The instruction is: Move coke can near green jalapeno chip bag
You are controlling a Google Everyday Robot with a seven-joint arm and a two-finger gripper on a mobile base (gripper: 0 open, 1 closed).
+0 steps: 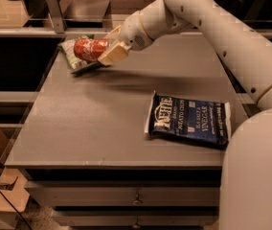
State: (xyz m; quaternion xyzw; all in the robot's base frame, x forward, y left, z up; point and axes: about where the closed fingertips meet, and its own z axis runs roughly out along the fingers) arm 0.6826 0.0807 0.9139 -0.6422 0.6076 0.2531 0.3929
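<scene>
The coke can (pixel 88 49) is red with white lettering and lies sideways in my gripper (pixel 108 48), which is opening. The gripper has the can above the table's far left corner, right over the green jalapeno chip bag (pixel 73 60). The can and the cream fingers (pixel 114 53) cover much of the bag; only its left and lower edges show. My white arm reaches in from the upper right.
A large dark blue Kettle chips bag (pixel 188 120) lies flat at the right of the grey table (pixel 93 119). Drawer fronts run below the front edge. A metal rail and posts stand behind the table. A cardboard box (pixel 2 202) sits on the floor at lower left.
</scene>
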